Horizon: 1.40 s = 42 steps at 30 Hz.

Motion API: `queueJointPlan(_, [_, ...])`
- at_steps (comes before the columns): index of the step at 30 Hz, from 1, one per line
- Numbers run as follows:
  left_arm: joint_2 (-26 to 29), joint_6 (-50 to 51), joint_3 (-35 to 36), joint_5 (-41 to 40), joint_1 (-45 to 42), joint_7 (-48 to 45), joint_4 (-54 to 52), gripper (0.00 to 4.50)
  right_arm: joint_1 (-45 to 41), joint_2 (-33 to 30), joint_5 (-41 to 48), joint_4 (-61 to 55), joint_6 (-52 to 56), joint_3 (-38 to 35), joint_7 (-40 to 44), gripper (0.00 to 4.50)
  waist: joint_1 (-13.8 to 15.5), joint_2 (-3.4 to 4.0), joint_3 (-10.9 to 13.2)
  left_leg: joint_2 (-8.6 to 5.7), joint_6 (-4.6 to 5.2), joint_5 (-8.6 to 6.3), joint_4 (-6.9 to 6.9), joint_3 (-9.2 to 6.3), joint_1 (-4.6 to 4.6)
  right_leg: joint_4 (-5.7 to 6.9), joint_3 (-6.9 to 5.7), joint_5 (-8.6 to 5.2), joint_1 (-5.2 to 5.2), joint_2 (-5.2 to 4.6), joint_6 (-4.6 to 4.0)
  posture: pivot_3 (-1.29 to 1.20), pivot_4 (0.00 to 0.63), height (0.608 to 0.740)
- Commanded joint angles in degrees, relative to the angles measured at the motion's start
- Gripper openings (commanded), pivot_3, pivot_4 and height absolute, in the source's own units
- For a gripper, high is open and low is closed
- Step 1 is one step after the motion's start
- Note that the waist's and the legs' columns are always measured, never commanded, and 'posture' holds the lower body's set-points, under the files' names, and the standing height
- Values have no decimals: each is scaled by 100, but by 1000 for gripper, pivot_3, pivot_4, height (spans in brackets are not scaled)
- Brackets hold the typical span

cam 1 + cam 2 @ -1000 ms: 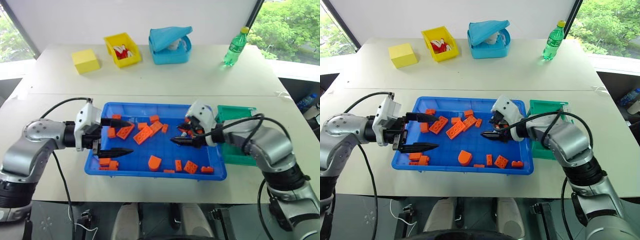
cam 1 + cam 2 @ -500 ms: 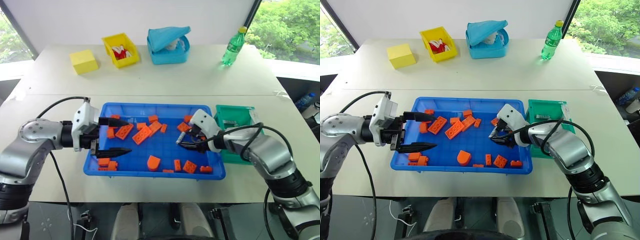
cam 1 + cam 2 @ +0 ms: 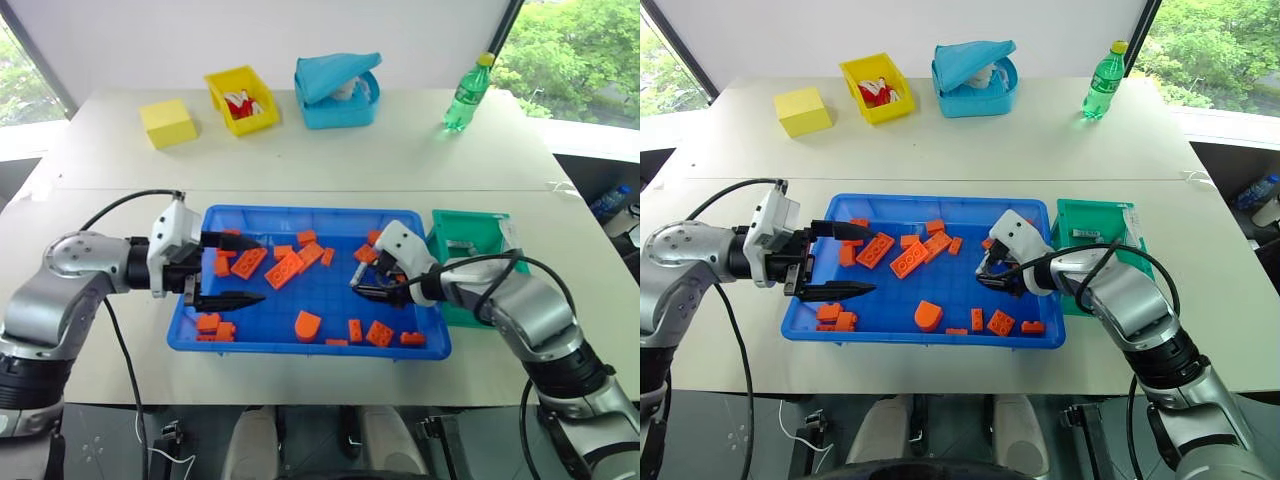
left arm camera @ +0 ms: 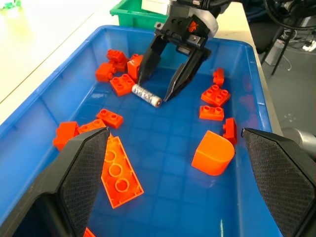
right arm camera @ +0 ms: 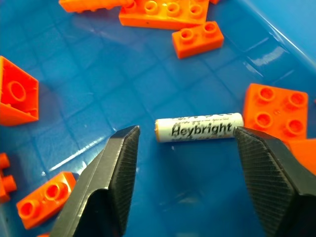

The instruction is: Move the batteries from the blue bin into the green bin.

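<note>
- Battery (image 5: 199,127) lies flat on the blue bin (image 3: 300,343) floor, between my right gripper (image 4: 157,91)'s spread fingers, ungripped.
- Left gripper (image 3: 240,270) hovers wide open, empty, over the bin's left end.

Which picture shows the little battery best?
The right wrist view: the battery lies large on the blue bin floor, its label readable. The left wrist view shows it smaller, between the right gripper jaws. In the eye views it is hardly visible.
</note>
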Motion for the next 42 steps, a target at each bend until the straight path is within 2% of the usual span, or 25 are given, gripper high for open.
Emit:
queueJointPlan(1, [28,-115,76,28,-97,-38,2,4500,-36,40,-33,-10,-50,-34,-23,4483,0,0,0,0,0,0,0,0,0,0,0,-1,0,0,-1,0,150,736])
queueJointPlan(20, [15,-205,103,31,-18,-1,16,4500,-415,433,-274,353,-370,238,51,4483,-2,0,0,0,0,0,0,0,0,0,0,2,0,0,2,0,150,736])
queueJointPlan(37, [12,-337,128,39,10,-5,119,4500,-226,479,-573,814,-751,498,166,4483,-2,0,0,0,0,0,0,0,0,0,0,1,0,0,1,0,150,736])
queueJointPlan(40, [6,-333,111,43,-20,1,126,4500,-179,472,-589,779,-761,511,177,3611,0,-1,-1,0,0,0,0,1,0,0,0,1,0,-1,1,0,150,736])
queueJointPlan(42, [5,-341,104,48,-35,-7,139,4500,-141,476,-599,714,-752,510,176,2688,0,-2,-1,0,0,0,0,1,0,0,-1,1,1,-1,1,0,150,736])
